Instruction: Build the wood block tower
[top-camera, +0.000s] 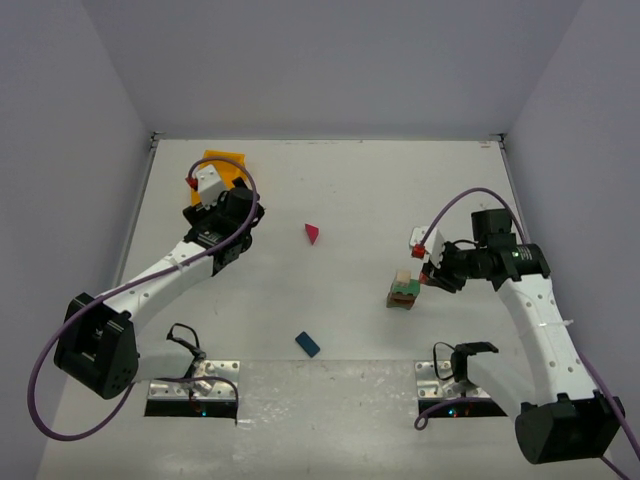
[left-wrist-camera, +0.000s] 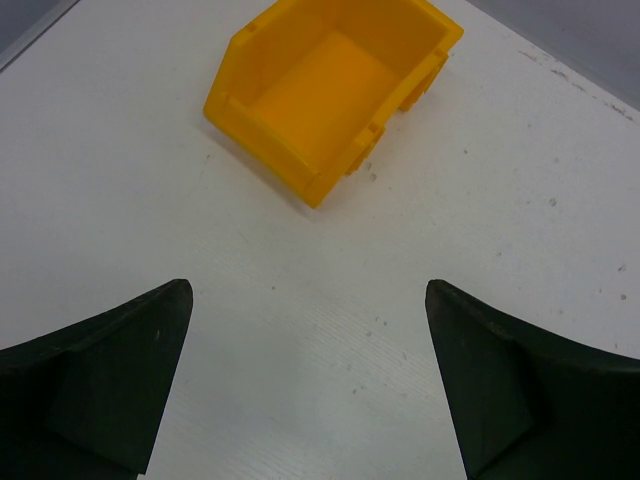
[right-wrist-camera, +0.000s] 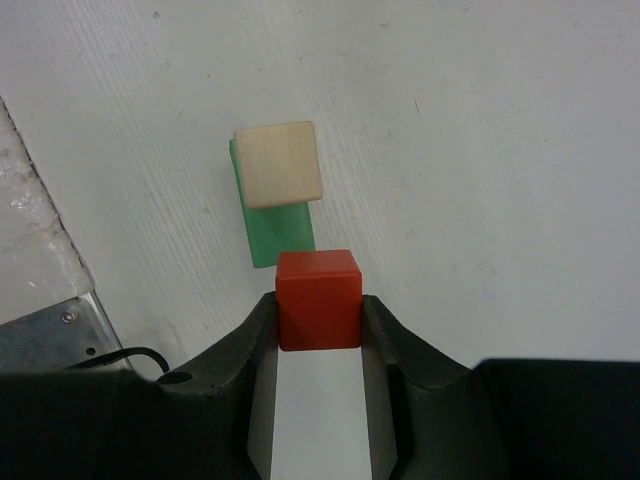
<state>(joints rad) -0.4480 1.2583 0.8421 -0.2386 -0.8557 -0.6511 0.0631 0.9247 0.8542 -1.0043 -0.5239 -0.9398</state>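
At the right side of the white table (top-camera: 350, 180), my right pincer (right-wrist-camera: 318, 312) is closed tight on a small red wooden cube (right-wrist-camera: 318, 290), with one finger pressed against each side face. I hold it just beside the tower (top-camera: 403, 290), on the tower's right as the overhead camera sees it.

The tower is a low stack. A brown wooden block (top-camera: 401, 301) sits at the bottom with a green wooden block (right-wrist-camera: 278, 240) on it, and a cream wooden cube (right-wrist-camera: 280, 163) rests on the far end of the green one. From my wrist, the red cube overlaps the near end of the green block. Whether the two touch, I cannot tell.

My left pincer (left-wrist-camera: 310, 395) stands wide open and grips nothing, poised over bare table at the far left. Just ahead of its dark fingers (left-wrist-camera: 100, 390) lies a yellow-orange plastic bin (left-wrist-camera: 265, 140), its open side turned up toward my wrist camera.

Two more pieces lie loose on the table, well apart from the tower and from each other. A magenta wooden triangular prism (top-camera: 312, 233) sits near the middle, and a blue wooden brick (top-camera: 307, 344) lies flat closer to my bases, roughly between the two arms.
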